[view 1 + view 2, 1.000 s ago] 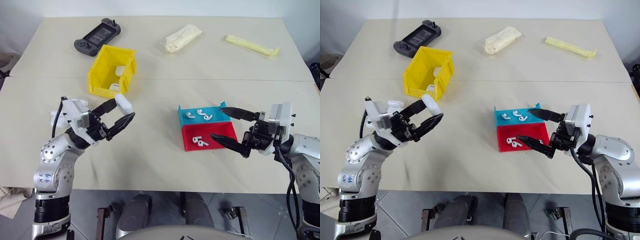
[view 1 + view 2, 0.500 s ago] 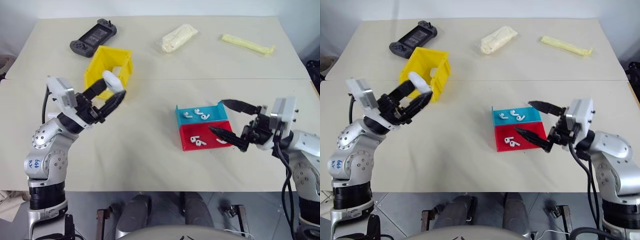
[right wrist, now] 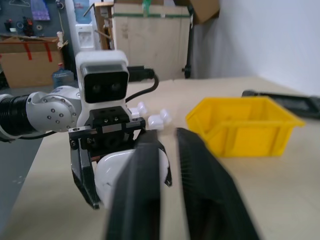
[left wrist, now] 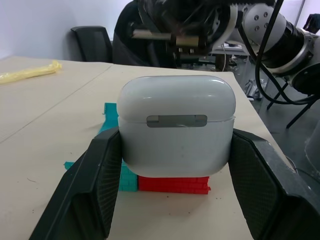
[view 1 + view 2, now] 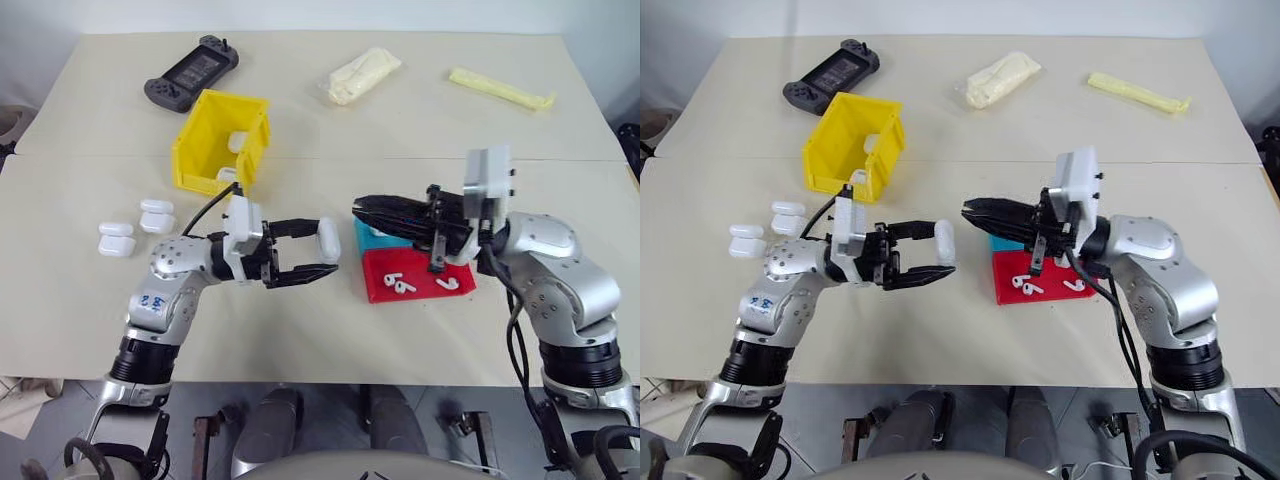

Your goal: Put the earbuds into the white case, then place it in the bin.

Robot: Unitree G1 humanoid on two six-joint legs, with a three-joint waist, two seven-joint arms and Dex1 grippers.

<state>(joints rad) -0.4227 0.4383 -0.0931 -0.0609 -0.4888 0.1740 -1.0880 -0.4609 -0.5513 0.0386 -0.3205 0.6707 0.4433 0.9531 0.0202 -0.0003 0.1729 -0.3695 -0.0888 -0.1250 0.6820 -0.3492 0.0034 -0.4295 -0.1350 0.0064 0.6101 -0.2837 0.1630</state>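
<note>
Nearest the robot, the left gripper (image 5: pixel 318 256) holds the white case (image 5: pixel 328 240) clamped between its fingers, level and pointing toward the right arm, lid still closed in the left wrist view; judged a presenting hold, so the other arm can work on the case in mid-air above the table (image 5: pixel 300 330). Facing it, the right gripper (image 5: pixel 362 208) points at the case with its fingers closed together, tips near the case but apart from it; whether an earbud is pinched between them cannot be made out, possibly none. Just below the right arm sits the red tray (image 5: pixel 385 268) with earbuds (image 5: pixel 399 284) lying in it, and touching it behind, the teal tray (image 5: pixel 364 235), largely covered by the right fingers. To the robot's left, spare white cases (image 5: pixel 117 240) rest on the table. Farther back stands the bin (image 5: pixel 222 143), yellow, with white cases already inside. Beyond it lie a game controller (image 5: pixel 193 73), a pale packet (image 5: pixel 364 76) and a yellow strip (image 5: pixel 502 89).
</note>
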